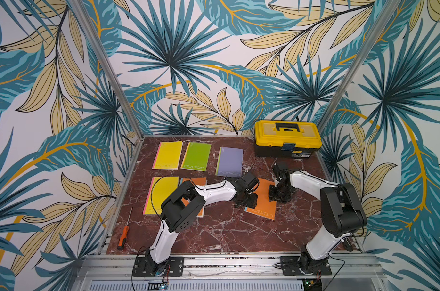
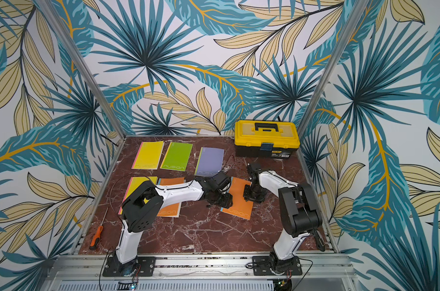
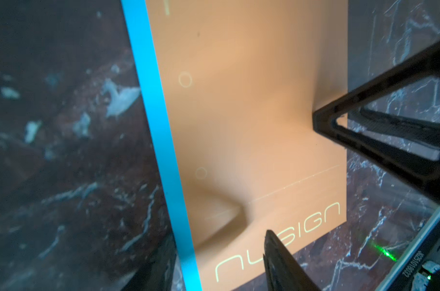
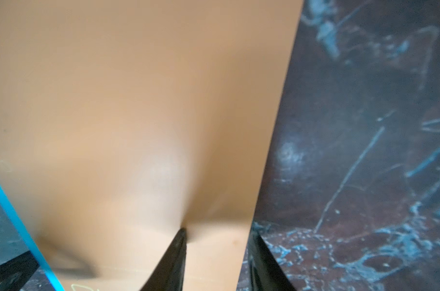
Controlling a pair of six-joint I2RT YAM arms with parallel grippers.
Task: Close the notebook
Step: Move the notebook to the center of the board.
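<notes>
Farthest from the yellow toolbox (image 1: pixel 287 138), near the front left corner of the tabletop (image 1: pixel 226 234), lies an orange-handled screwdriver (image 1: pixel 123 236). Closer to the toolbox and straight out in front of it, the orange notebook (image 1: pixel 260 211) lies flat and closed, cover up, with a blue strip along its spine.

The left claw (image 1: pixel 245 201) sits at the spine edge with its jaws apart. One finger (image 3: pixel 279 264) is over the cover and the other is beyond the blue strip, and it grips nothing. The right claw (image 1: pixel 279 196) sits at the opposite edge, also parted and empty. One fingertip (image 4: pixel 175 252) presses the cover and the other stands off the edge, on the marble.

Left of these, half hidden by the left arm, lie a second orange notebook (image 1: pixel 196 182) and a yellow notebook (image 1: pixel 161 189). Level with the toolbox's front, to its left, lie a purple notebook (image 1: pixel 229 161), a green notebook (image 1: pixel 196 156) and a far yellow notebook (image 1: pixel 167 155), all closed.
</notes>
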